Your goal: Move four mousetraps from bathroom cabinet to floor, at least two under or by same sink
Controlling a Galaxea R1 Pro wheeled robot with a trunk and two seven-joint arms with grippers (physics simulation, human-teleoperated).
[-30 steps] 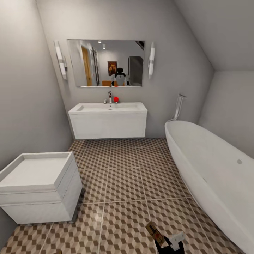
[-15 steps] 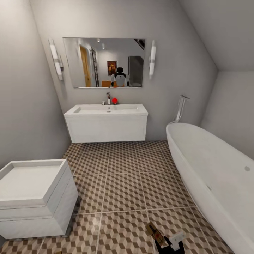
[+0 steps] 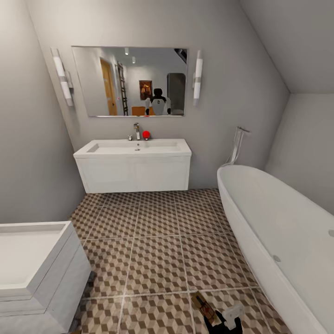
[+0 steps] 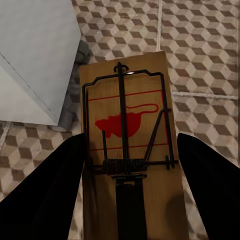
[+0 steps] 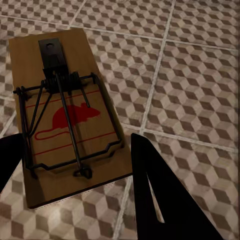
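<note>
Two mousetraps are counted, one per arm. In the left wrist view a mousetrap (image 4: pixel 127 150) sits between the dark fingers (image 4: pixel 47 192) of the left gripper (image 4: pixel 127 200), which close against its long edges; it is held above the bathroom floor (image 4: pixel 200 45), just beside the corner of a white unit (image 4: pixel 35 55). In the right wrist view a second mousetrap (image 5: pixel 65 117) is held between the fingers (image 5: pixel 160 195) of the right gripper (image 5: pixel 75 170), again over tile.

In the head view, at lower centre, the right gripper (image 3: pixel 220 320) with its trap (image 3: pixel 205 306) is seen; the clamp itself is too small there to judge. One sink (image 3: pixel 134 147) on its vanity stands at upper centre, well apart from the gripper, with one bathtub (image 3: pixel 278 232) at right. One red object (image 3: pixel 146 134) rests near the faucet.

Handling judgement: each board is probably light, stiff and thin. The wire bar and spring look delicate, so a hold on the bare wooden edges is preferred. No traps are seen on the floor yet.
</note>
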